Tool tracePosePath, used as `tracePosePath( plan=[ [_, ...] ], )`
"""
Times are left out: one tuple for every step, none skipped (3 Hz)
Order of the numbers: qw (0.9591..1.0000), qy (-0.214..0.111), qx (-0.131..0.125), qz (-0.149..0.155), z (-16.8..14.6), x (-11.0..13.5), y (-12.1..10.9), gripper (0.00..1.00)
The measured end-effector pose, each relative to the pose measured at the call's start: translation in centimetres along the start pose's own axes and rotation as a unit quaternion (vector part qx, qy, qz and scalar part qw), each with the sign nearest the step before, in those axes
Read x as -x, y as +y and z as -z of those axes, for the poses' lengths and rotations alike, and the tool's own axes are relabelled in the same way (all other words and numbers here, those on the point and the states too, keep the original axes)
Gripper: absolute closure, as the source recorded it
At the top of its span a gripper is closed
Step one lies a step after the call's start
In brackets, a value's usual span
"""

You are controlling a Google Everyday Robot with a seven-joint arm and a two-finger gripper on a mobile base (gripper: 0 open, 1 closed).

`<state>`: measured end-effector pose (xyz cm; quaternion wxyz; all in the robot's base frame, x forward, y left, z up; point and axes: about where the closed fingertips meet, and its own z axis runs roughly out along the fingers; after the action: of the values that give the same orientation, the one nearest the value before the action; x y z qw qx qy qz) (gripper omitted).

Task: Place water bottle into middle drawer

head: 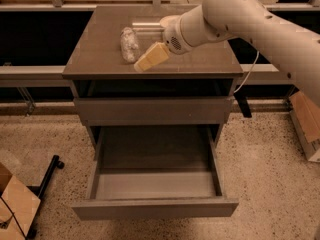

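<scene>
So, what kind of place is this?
Probably a robotics lab or workshop: a speckled hard floor, cardboard boxes at the edges, a plain drawer cabinet. The robot's tool hovers over the cabinet top, beside the water bottle.
</scene>
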<state>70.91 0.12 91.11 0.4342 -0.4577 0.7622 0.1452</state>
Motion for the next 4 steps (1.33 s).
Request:
tracePosePath(
  plan=[
    [0.9994,-0.023,-0.007,-0.026,-1.5,0.4,0.0,0.00],
    [0.9945,-0.072,-0.031,-0.070,-7.4,1.7,-2.0,0.00],
    [0.9893,-0.091,-0.050,-0.102,-11.3,1.9,-3.7,0.00],
    [0.9852,-0.104,-0.057,-0.123,-15.0,2.4,-4.6,0.00]
  ],
)
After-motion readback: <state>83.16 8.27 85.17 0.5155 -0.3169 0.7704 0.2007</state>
